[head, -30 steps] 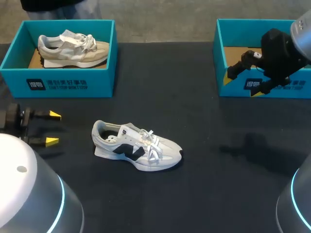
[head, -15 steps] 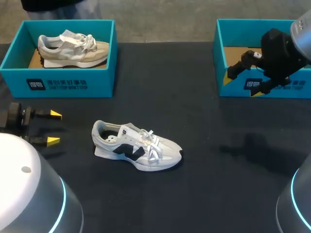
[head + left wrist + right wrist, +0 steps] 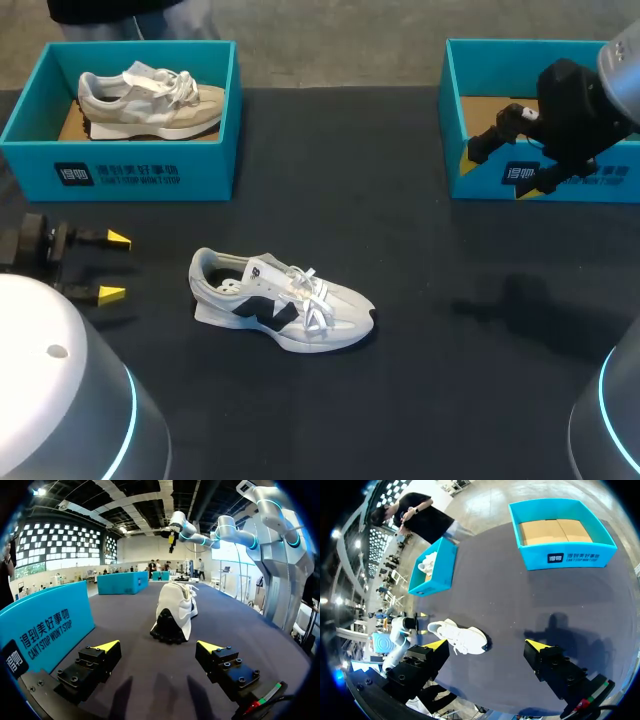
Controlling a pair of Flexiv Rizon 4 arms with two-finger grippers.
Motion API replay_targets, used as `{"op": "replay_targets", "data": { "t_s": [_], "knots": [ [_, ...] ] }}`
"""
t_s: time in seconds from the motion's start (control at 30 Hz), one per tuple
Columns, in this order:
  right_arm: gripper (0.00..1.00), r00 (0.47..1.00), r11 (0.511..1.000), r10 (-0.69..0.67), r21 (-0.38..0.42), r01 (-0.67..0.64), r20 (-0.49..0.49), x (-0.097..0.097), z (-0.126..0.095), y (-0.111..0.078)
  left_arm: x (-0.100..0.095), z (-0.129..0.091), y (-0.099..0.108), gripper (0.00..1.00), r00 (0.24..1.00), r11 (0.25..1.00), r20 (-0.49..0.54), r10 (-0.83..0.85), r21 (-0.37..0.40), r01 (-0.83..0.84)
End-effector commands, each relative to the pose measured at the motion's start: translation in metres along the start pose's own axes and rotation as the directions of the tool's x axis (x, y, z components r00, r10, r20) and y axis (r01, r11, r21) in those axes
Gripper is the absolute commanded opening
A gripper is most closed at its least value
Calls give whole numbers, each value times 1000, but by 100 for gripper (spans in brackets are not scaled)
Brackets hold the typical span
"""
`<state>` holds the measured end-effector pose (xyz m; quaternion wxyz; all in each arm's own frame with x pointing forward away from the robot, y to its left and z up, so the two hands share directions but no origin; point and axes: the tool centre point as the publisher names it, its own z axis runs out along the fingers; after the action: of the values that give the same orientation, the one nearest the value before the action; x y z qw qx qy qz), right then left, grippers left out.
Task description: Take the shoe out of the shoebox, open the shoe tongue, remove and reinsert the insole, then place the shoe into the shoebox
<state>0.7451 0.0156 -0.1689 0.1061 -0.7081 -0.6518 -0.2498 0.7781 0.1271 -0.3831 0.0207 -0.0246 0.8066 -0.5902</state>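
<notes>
A white shoe [image 3: 282, 312] with a black side logo lies on its sole in the middle of the dark table, toe pointing right. My left gripper [image 3: 112, 267] is low at the table's left, open and empty, pointing at the shoe's heel [image 3: 170, 625] a short way ahead. My right gripper [image 3: 493, 172] hangs open and empty high above the table, in front of the empty teal shoebox [image 3: 452, 115] at the back right. From the right wrist view the shoe [image 3: 462, 637] lies far below, between the fingers' line of sight.
A second teal shoebox [image 3: 120, 172] at the back left holds a beige shoe [image 3: 150, 100]; its wall [image 3: 45, 625] stands close beside my left gripper. The right box shows a bare cardboard floor [image 3: 555, 530].
My left gripper has edged slightly right, toward the shoe. The right arm and the shoe have not moved.
</notes>
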Motion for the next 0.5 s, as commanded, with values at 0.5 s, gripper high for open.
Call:
{"op": "replay_targets", "data": {
  "t_s": [0.5],
  "knots": [
    [100,1000,1000,2,0,-2,2,1,1,0,-6,41,3,100,975,998,-213,65,21,-62]
  ]
}}
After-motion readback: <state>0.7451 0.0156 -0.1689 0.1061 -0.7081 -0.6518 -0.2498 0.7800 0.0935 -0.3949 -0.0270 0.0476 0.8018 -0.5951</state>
